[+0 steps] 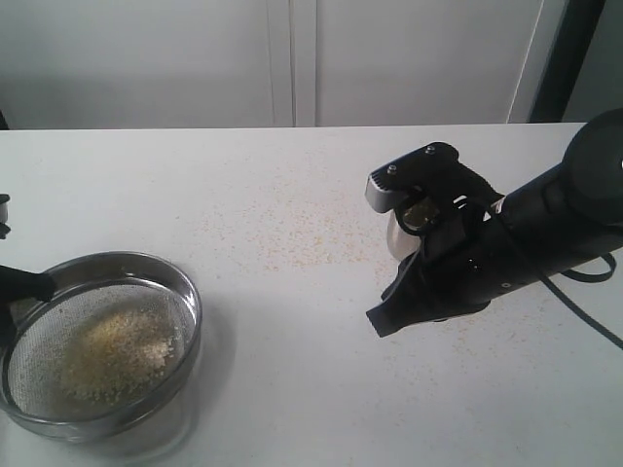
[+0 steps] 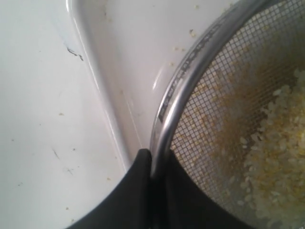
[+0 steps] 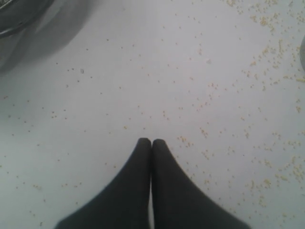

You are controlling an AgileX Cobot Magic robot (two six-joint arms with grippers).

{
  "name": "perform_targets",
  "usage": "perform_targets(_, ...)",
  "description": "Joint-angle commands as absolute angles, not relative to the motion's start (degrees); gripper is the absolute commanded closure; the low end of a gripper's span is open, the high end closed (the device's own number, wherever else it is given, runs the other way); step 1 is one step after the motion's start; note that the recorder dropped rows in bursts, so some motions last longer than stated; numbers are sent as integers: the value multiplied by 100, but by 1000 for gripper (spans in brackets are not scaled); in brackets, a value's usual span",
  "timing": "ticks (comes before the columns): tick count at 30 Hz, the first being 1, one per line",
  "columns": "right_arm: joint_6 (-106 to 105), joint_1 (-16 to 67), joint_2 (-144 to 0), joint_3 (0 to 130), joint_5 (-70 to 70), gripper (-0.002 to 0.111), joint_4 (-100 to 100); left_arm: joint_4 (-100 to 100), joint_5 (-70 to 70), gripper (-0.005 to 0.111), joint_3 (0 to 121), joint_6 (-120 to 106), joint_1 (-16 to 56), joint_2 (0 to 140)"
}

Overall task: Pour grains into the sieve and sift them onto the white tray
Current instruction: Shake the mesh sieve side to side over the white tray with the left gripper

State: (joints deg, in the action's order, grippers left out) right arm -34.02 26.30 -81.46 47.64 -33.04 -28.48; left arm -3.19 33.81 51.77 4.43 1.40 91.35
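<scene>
grains [image 1: 117, 355] heaped in sieve [image 1: 190, 302], near-left corner of bench [image 1: 292, 389] | sieve above white tray [image 2: 138, 57] | left hand [image 2: 155, 157] pinching sieve rim | right hand [image 3: 151, 143] closed, empty | sift: short level shakes, stay over tray

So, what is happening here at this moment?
The left gripper is closed on the steel rim of the sieve, which holds a heap of grains on its mesh. Part of the white tray shows right beside that rim. The right gripper is shut and empty above the table, where stray grains lie scattered. The pouring seems done. Whether the sifting has begun, I cannot tell.
</scene>
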Motion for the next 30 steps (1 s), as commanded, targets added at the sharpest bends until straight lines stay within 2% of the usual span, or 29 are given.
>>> perform_targets(1, -3441, 2630, -8105, 4734, -3332, 108, -2886, -322, 3848, 107, 5417, 264, 75, 9130)
perform_targets(9, -3441, 2630, -8105, 4734, -3308, 108, -2886, -2098, 3926, 107, 5397, -1485, -767, 8956)
perform_targets(15, -3441, 2630, -8105, 4734, -3297, 108, -2886, -1852, 4093, 107, 5397, -1528, -1102, 8462)
perform_targets(23, -3451, 2630, -8105, 4734, -3297, 108, -2886, -2152, 4135, 107, 5111, -1598, -987, 8371)
perform_targets(27, -3476, 2630, -8105, 4734, -3304, 108, -2865, -2129, 4046, 107, 5108, -1521, -1414, 8328)
perform_targets(30, -3476, 2630, -8105, 4734, -3218, 108, -2865, -1859, 4081, 107, 5005, -1623, -1183, 8340)
